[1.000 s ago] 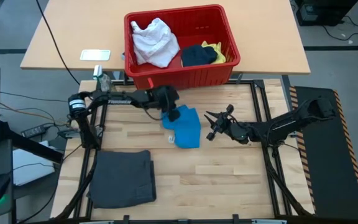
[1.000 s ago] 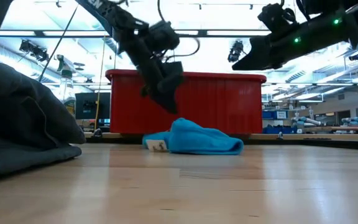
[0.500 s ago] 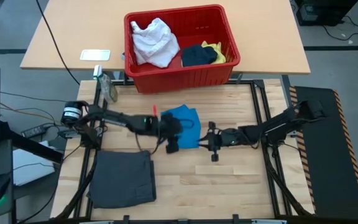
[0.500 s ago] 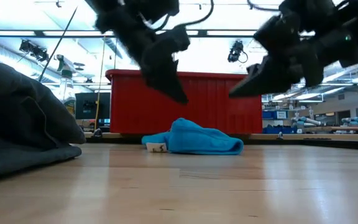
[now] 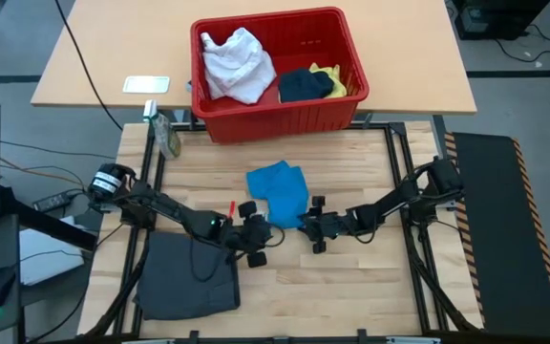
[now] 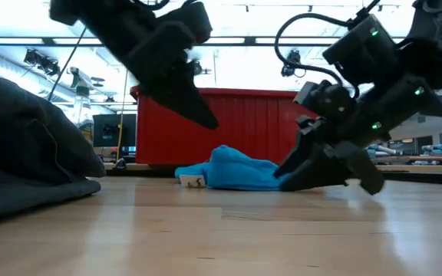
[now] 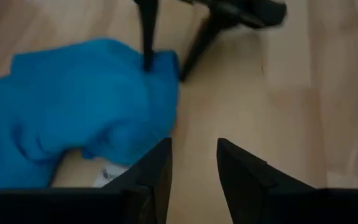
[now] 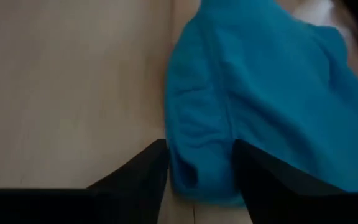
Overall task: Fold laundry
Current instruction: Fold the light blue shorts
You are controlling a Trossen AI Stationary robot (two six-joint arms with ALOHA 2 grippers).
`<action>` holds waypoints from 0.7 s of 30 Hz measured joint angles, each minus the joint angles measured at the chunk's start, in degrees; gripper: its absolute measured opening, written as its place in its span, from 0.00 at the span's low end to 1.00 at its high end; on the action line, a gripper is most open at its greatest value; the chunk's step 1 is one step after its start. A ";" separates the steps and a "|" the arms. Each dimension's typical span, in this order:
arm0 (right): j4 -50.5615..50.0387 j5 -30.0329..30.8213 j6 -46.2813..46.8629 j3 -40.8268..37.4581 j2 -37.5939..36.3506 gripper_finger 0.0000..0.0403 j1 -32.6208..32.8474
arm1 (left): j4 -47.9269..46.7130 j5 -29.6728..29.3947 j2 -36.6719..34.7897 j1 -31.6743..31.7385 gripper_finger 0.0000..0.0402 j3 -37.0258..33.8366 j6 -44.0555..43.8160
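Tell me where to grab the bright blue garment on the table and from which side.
Grip the bright blue garment at its near corners, coming in low from the table's front. It lies bunched, with that hem loose on the wood. The open right gripper already straddles one corner; the open left gripper sits short of the other.

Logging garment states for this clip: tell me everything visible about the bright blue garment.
The bright blue garment is soft cloth, crumpled into a low rumpled heap, not folded. It lies on the wooden table in front of the red basket, a small white tag showing at one edge. The right gripper, open, has its fingers astride a near corner; the left gripper sits beside it, open, not gripping it.
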 joint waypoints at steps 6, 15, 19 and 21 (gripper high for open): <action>-0.98 -2.65 12.00 0.16 0.31 0.26 -1.13 | -1.33 0.02 0.00 -0.68 0.32 -0.01 -5.06; -2.50 -16.34 21.18 -0.18 -10.87 0.05 -1.32 | -0.70 4.48 -0.56 -1.22 0.32 2.32 -8.04; -0.15 -22.83 24.30 -0.14 -16.47 0.02 -0.07 | -0.05 4.45 -0.55 -2.58 0.32 5.04 -6.46; -0.02 -22.93 25.03 -0.18 -19.16 0.02 0.68 | -0.45 4.49 -0.55 -3.70 0.32 6.69 -4.94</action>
